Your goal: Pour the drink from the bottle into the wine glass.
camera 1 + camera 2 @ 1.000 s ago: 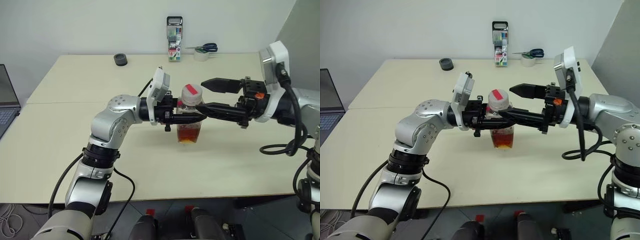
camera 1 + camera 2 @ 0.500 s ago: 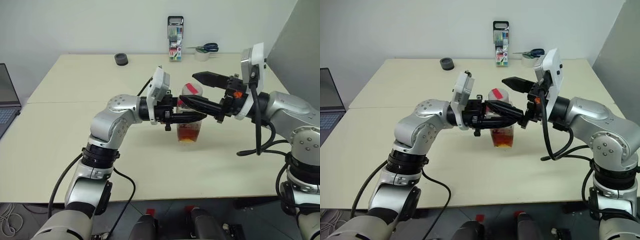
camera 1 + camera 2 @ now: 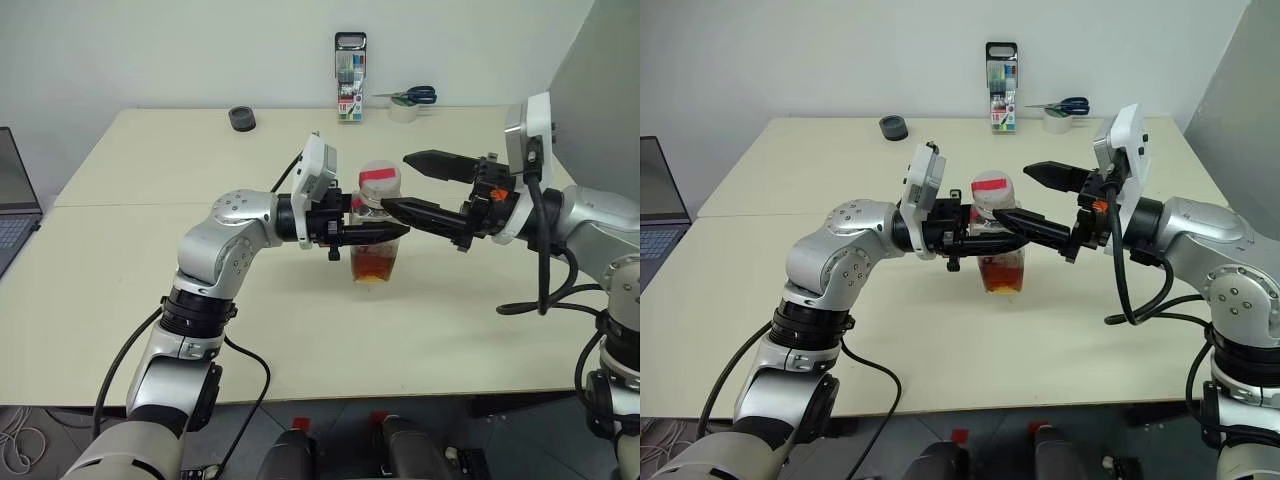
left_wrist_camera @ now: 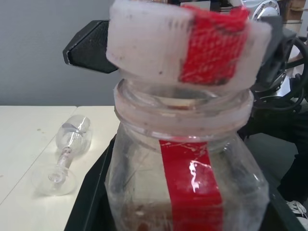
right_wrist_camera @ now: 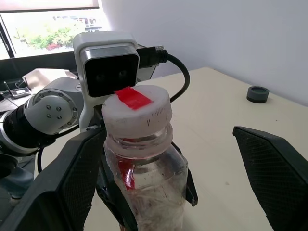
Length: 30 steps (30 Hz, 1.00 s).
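Cream table [image 3: 130,300] underneath, and the left gripper [image 3: 385,232] has its jaws clamped on the bottle [image 3: 378,226] mid-table, amber drink [image 3: 375,268] low inside. Right gripper [image 3: 415,185] comes in from three o'clock, jaws spread wide around the white cap [image 5: 137,113], not touching. Wine glass [image 4: 66,154] lies tipped over on the table beyond the bottle. Marker pack [image 3: 349,90], scissors [image 3: 410,96] and tape roll [image 3: 241,119] sit at twelve o'clock.

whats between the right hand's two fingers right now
The bottle's white cap and neck stand between the open right hand's fingers, shown in the right wrist view; the left hand grips the bottle's body.
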Available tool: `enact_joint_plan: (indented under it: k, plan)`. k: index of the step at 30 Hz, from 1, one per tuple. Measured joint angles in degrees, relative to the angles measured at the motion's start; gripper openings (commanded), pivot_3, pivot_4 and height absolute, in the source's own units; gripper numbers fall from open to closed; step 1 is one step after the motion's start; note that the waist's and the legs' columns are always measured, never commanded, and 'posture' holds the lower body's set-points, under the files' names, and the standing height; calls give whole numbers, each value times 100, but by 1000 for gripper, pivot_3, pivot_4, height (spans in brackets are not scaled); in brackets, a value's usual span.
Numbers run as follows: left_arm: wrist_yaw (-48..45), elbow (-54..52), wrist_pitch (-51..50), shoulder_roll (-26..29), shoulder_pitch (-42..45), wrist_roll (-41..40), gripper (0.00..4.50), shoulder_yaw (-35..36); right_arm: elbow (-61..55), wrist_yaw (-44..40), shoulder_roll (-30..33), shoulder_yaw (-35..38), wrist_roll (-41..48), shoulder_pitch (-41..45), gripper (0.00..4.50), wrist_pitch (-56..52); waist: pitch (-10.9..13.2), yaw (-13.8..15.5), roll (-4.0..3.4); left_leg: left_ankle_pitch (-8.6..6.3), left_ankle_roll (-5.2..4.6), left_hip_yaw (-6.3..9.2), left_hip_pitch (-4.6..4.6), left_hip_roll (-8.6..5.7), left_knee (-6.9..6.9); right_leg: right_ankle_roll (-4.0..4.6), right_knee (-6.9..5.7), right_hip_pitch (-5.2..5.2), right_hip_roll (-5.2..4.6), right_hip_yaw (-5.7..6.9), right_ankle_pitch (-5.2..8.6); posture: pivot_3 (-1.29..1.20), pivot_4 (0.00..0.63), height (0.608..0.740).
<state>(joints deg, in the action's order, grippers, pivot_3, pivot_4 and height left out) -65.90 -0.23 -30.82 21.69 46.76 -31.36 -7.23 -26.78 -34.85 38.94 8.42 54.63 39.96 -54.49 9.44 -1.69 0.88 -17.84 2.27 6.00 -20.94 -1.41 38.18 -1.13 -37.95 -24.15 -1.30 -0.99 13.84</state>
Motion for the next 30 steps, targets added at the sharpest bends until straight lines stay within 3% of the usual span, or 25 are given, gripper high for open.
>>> enact_joint_plan:
  k: [10,20,23,29,30]
  plan:
    - [-101,3,43,-2,1,4,1817,0,-113,84,-41,-11,610,44,4477,-165,0,0,0,0,0,0,0,1,0,0,0,0,0,0,0,0,150,740]
    - [-84,9,103,-7,1,9,1817,0,15,392,-554,-324,505,437,4477,-93,0,0,0,2,3,3,-1,1,0,0,0,-1,0,1,0,0,150,740]
    - [-80,9,104,-5,1,9,1817,0,13,361,-552,-416,429,433,3923,-79,0,0,0,2,3,2,0,1,0,0,0,-1,0,1,0,0,150,740]
    - [-99,-4,106,1,0,3,1817,0,33,372,-559,-407,289,431,1874,-64,0,0,0,2,3,2,0,0,0,0,0,0,0,1,0,0,150,740]
    - [-99,-4,106,1,0,3,1817,0,33,373,-560,-405,289,431,1856,-64,0,0,0,2,3,2,0,1,0,0,0,-1,0,1,0,0,150,740]
